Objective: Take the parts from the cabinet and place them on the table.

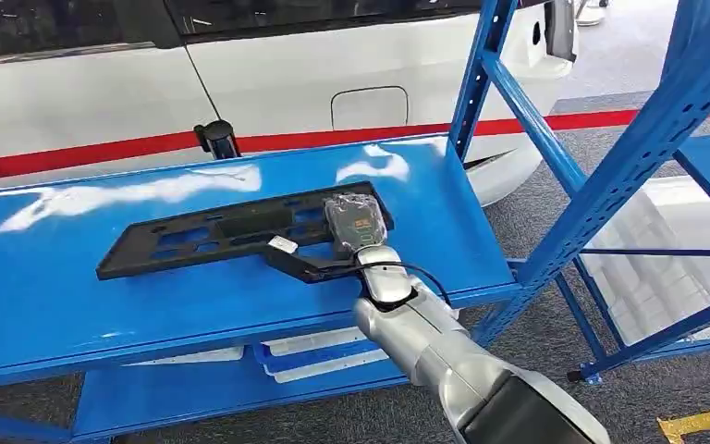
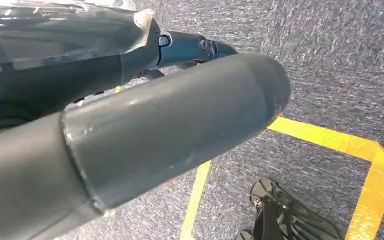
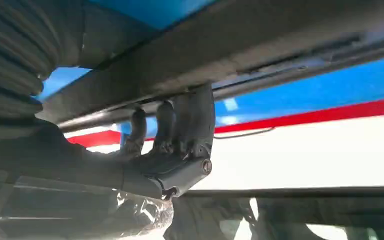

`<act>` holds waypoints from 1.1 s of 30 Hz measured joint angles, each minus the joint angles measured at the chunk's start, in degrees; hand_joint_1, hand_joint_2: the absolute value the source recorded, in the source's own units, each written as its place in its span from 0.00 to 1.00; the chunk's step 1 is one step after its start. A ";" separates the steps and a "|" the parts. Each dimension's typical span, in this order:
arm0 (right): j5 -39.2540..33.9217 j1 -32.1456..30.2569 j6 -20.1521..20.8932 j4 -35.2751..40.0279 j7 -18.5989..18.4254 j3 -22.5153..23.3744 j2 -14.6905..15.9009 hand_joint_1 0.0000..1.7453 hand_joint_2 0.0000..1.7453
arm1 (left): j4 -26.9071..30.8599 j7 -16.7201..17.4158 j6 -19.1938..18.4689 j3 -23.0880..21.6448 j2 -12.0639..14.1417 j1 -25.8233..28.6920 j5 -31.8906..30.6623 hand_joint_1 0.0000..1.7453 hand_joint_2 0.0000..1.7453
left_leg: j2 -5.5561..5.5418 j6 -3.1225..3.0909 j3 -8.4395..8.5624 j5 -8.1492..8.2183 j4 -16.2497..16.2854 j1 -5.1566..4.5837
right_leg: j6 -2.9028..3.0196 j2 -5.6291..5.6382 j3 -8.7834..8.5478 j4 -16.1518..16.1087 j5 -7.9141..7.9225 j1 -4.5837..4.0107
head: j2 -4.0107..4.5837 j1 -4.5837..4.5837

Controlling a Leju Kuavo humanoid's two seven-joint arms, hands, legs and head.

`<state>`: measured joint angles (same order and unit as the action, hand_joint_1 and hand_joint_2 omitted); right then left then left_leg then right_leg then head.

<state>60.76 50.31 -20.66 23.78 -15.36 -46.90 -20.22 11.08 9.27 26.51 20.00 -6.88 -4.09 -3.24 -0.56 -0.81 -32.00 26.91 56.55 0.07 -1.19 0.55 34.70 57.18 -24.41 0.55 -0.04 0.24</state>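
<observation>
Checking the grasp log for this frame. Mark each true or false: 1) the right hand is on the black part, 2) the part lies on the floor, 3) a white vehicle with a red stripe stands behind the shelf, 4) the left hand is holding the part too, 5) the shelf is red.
1) True: the right hand is at the right end of the long black part, fingers curled against its edge.
2) False: it lies on the blue shelf.
3) True: the white vehicle is behind the shelf.
4) False: the left hand hangs over grey carpet with yellow tape.
5) False: the shelf is blue.
</observation>
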 joint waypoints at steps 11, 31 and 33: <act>2.83 -1.16 -4.52 3.38 4.69 3.53 0.24 1.00 1.00 | 0.02 -12.00 0.91 0.00 0.07 0.01 -1.65 0.00 0.00 | 0.01 0.00 0.02 0.00 0.01 -0.01 | -0.01 0.02 0.00 0.00 0.01 0.00 | 0.00 0.00; 6.12 -16.13 3.26 51.56 17.92 14.56 4.02 1.00 1.00 | 0.07 -30.73 -3.50 0.24 -0.11 -1.56 -3.17 0.00 0.00 | 0.00 -0.01 -0.01 0.03 0.01 -0.06 | -0.01 0.04 0.03 -0.01 0.00 0.03 | -0.02 0.00; 6.10 -16.13 3.63 52.87 17.94 14.56 4.28 1.00 1.00 | 0.07 -30.77 -3.50 0.11 -0.11 -1.60 -3.26 0.00 0.00 | 0.01 -0.01 -0.01 0.03 0.01 -0.05 | -0.01 0.04 0.03 -0.01 0.00 0.02 | 0.00 -0.02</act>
<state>66.86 34.18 -17.03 76.65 2.58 -32.35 -15.93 11.15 -21.51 23.02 20.11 -6.99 -5.70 -6.49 -0.55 -0.81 -32.01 26.94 56.56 0.02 -1.20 0.60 34.73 57.18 -24.42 0.57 -0.04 0.22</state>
